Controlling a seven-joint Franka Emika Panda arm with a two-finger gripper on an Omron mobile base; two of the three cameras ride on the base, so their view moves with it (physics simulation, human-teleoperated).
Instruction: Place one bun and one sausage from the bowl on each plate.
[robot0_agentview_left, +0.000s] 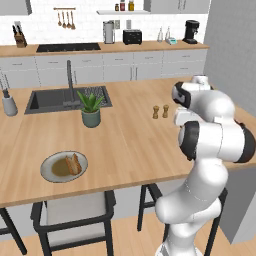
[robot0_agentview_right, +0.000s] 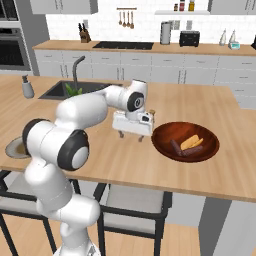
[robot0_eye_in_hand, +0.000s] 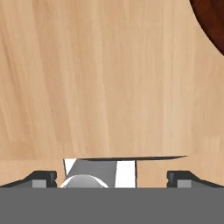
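My gripper (robot0_agentview_right: 131, 136) hangs open just above the counter, left of the dark wooden bowl (robot0_agentview_right: 210, 134), fingers pointing down with nothing between them. In the bowl lie a golden bun (robot0_agentview_right: 192, 142) and two reddish-brown sausages (robot0_agentview_right: 175, 147). In the hand view the gripper (robot0_eye_in_hand: 113, 177) looks down on bare wood, with the bowl's rim (robot0_eye_in_hand: 213, 24) at the top right corner. The pale grey plate (robot0_agentview_left: 48, 165) sits near the counter's front left and carries a tan bun (robot0_agentview_left: 75, 163). That plate (robot0_agentview_right: 11, 148) is partly behind my arm in the right base view.
A sink (robot0_agentview_left: 47, 99) with a tap is set in the counter's far left, and a potted plant (robot0_agentview_left: 91, 107) stands before it. Salt and pepper shakers (robot0_agentview_left: 160, 111) stand mid-counter. A soap dispenser (robot0_agentview_left: 8, 103) is at the left edge. Chairs (robot0_agentview_left: 75, 212) stand under the front edge.
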